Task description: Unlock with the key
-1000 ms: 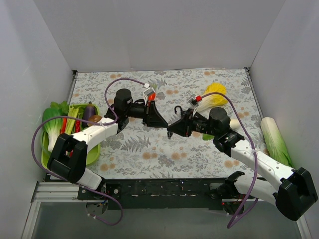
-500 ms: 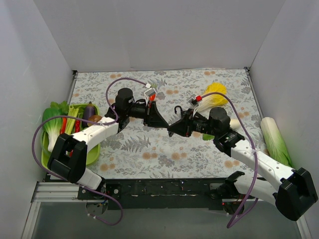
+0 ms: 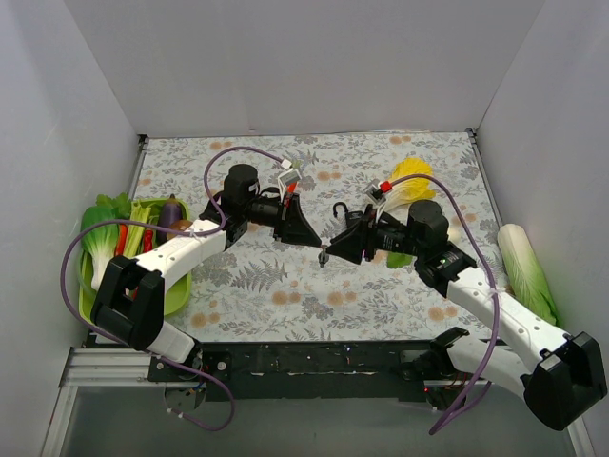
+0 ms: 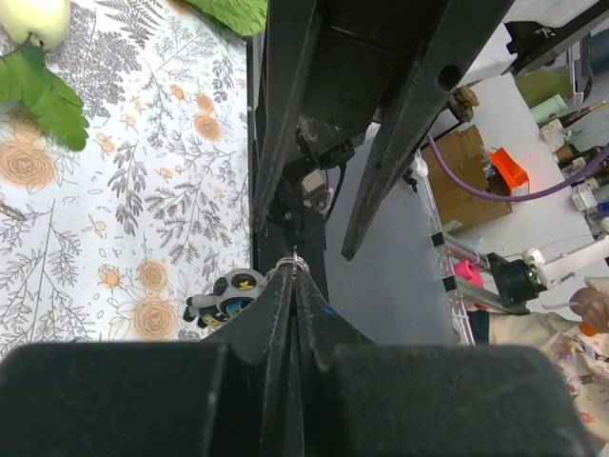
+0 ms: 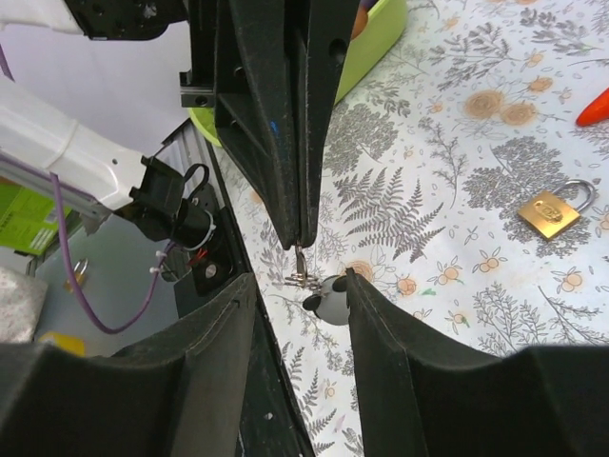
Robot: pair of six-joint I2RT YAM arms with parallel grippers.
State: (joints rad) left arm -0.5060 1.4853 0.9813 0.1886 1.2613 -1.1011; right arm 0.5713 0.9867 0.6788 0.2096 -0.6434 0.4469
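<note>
The left fingers (image 5: pixel 297 219) had gone from partly closed to fully pinched within the last second, and they held the key (image 5: pixel 300 257) above the middle of the tabletop (image 3: pixel 285 295). Only a short stub of the key showed below their tips. The ring (image 5: pixel 297 279) and a panda charm (image 5: pixel 328 300) hung from that stub. Which end of the key sat inside the pinch could not be told.

Over the same second the right fingers (image 5: pixel 214 352) had spread from a narrow hold to a wide gap. They stood on either side of the ring and charm and touched neither. From overhead, the right arm had also drawn back a little toward the right edge.

Taken together, this looked like a completed handover. The key had passed from right to left, and the left arm alone carried it.

The padlock (image 5: pixel 550 211) lay flat on the tabletop, well apart from the key, untouched and with its shackle seemingly closed. It could be picked out in the overhead view.

The unlocking itself therefore remained to be done. The freed right fingers were likely available to steady the padlock while the left brought the key to it. If the left fingers covered the blade, a regrasp would probably be needed first.
</note>
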